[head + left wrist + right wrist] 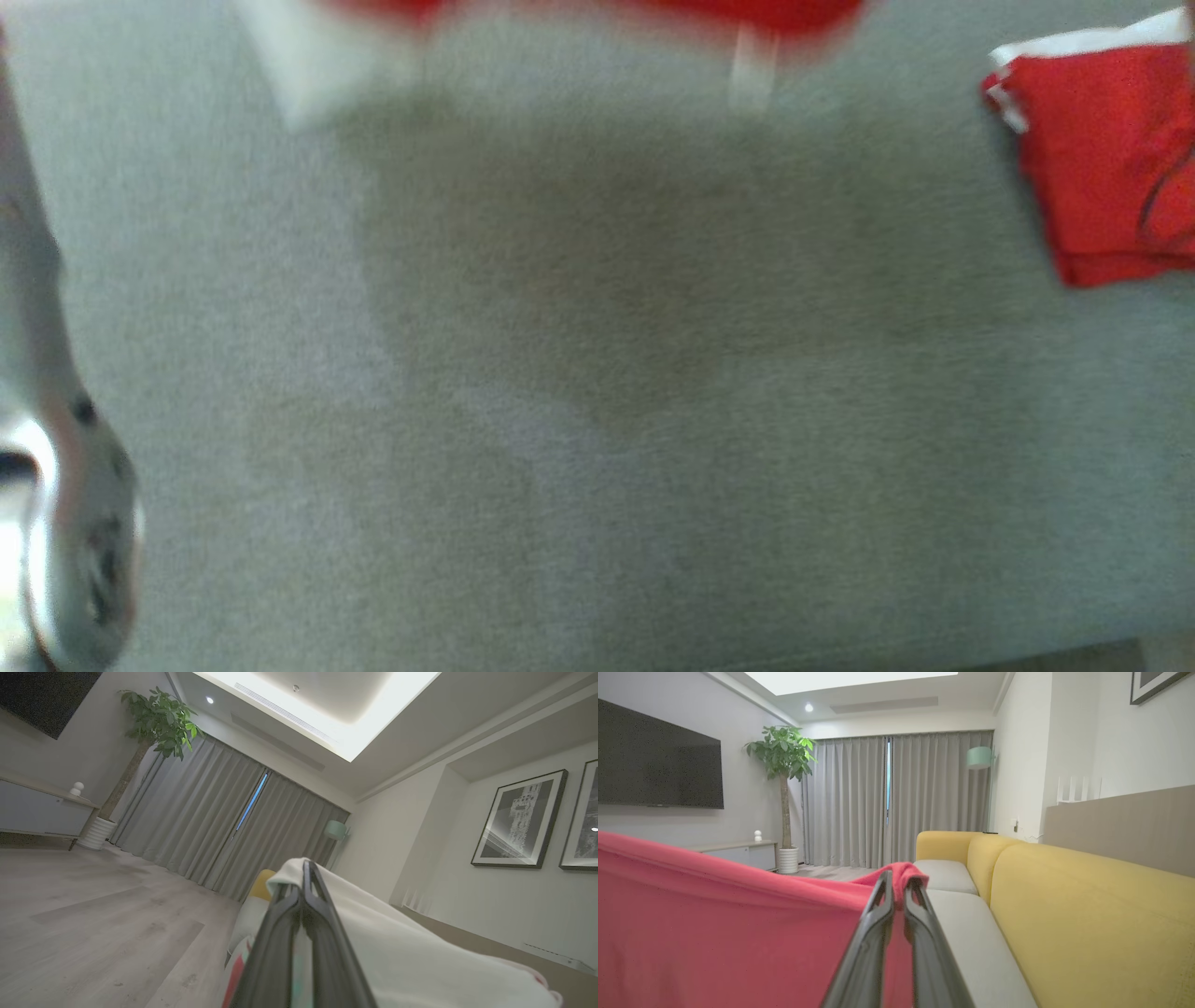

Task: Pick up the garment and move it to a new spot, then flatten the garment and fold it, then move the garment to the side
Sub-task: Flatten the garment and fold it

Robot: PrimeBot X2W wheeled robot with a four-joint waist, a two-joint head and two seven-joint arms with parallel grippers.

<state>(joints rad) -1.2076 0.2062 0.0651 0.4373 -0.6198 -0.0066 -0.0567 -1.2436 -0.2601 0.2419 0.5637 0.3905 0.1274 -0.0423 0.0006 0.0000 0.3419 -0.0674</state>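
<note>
Black fingers of the left gripper are pressed tight together at the centre of the left wrist view. They pinch a white fold of the garment, which wraps over their tips and drapes down toward the lower right of the frame. A sliver of red shows at the bottom edge, just left of the fingers.

In the right wrist view, the right gripper is clamped on a red edge of the same garment, bunched over the tips at mid-frame. From there the red cloth stretches left and covers the lower left of the frame. To the right of the fingers run the grey seat cushion and the yellow sofa back.

The head view is blurred. Along its top edge the garment appears as a red band with pale patches, above the grey cushion, which carries a dark shadow at centre. A folded red cloth with a white edge lies on the cushion at the upper right. A pale forearm runs down the left edge.
</note>
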